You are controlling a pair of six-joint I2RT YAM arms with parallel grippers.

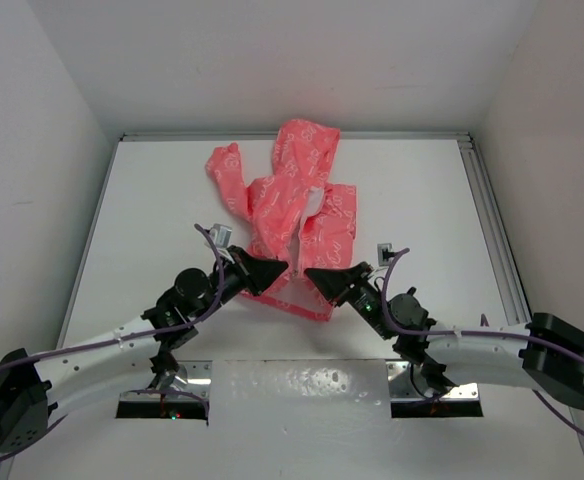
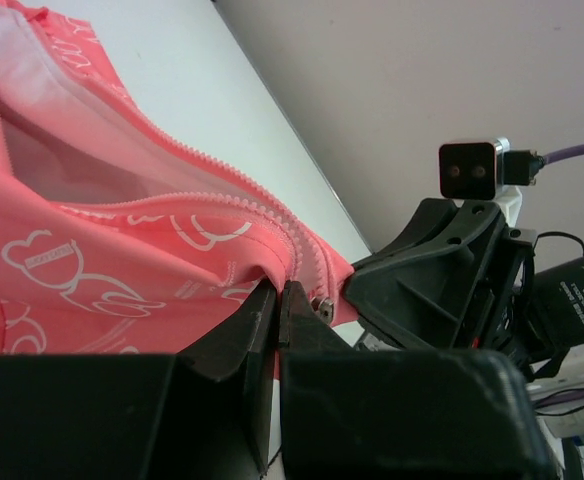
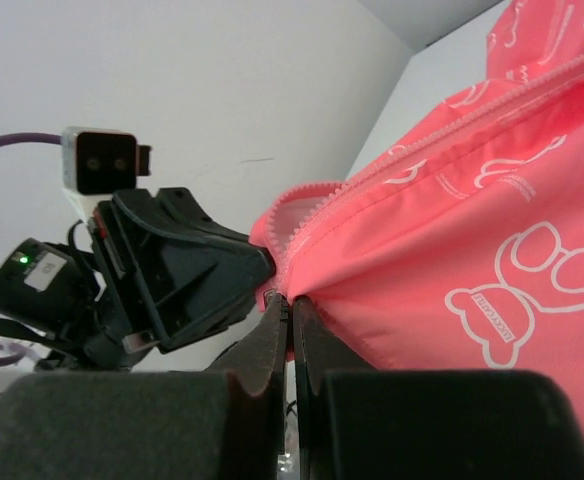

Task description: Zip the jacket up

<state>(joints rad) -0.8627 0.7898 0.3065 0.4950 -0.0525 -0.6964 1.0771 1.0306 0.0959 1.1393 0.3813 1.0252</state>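
The coral-pink jacket (image 1: 297,205) lies on the white table, hood at the back, front open with white lining showing. My left gripper (image 1: 278,268) is shut on the bottom hem of the jacket's left front panel (image 2: 122,270) beside the zipper teeth (image 2: 242,195). A small metal zipper piece (image 2: 321,305) shows by its fingertip. My right gripper (image 1: 312,273) is shut on the bottom hem of the right panel (image 3: 452,260), next to the zipper teeth (image 3: 372,175). The two grippers face each other, a little apart, at the jacket's near edge.
The white table (image 1: 152,200) has a metal rail (image 1: 492,220) along its right side and grey walls around. Nothing lies right of the jacket. A clear sheet (image 1: 302,390) lies between the arm bases.
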